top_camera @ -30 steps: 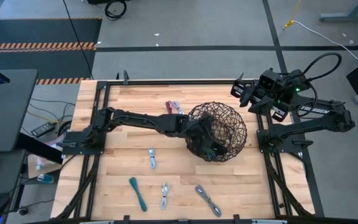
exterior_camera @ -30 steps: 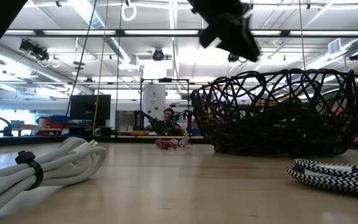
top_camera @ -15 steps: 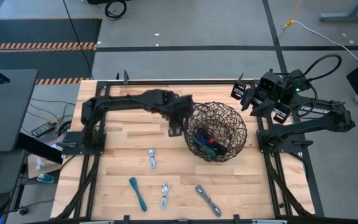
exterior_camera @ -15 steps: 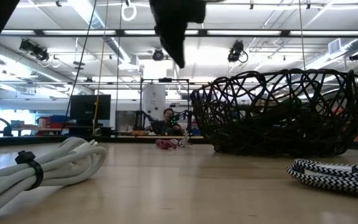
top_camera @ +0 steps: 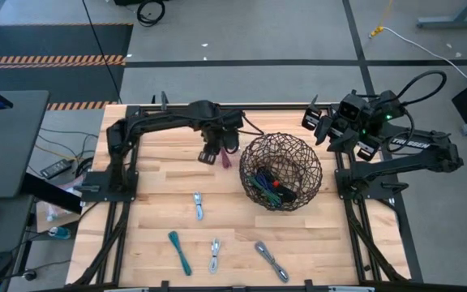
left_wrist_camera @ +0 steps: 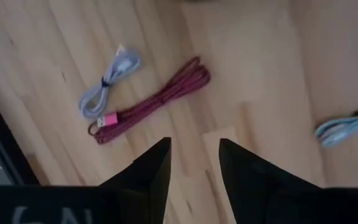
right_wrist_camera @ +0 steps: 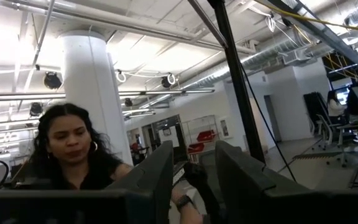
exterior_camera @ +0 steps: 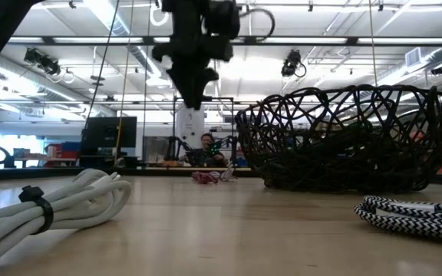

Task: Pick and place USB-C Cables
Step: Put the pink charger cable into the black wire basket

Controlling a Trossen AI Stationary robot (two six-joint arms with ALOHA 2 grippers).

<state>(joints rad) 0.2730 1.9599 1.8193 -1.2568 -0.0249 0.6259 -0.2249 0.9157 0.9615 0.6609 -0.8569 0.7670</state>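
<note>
I see the left claw (left_wrist_camera: 194, 155) hanging empty, fingers apart, above the maroon cable (left_wrist_camera: 157, 99) and grey cable (left_wrist_camera: 107, 81) on the desk (top_camera: 160, 235) beside the basket (top_camera: 308, 162). Right claw (right_wrist_camera: 191, 162) waits raised at the desk's edge, fingers apart, empty.

Bright overhead strip lights glare in the low view; near white cable (exterior_camera: 48, 205) blurred; desk (top_camera: 160, 243) evenly lit, shadows soft.

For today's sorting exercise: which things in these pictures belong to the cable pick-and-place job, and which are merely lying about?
Job: maroon cable, grey cable, teal cable, cables in basket, wire basket, left gripper.

Lying about: idle right gripper, person beyond the table.
</note>
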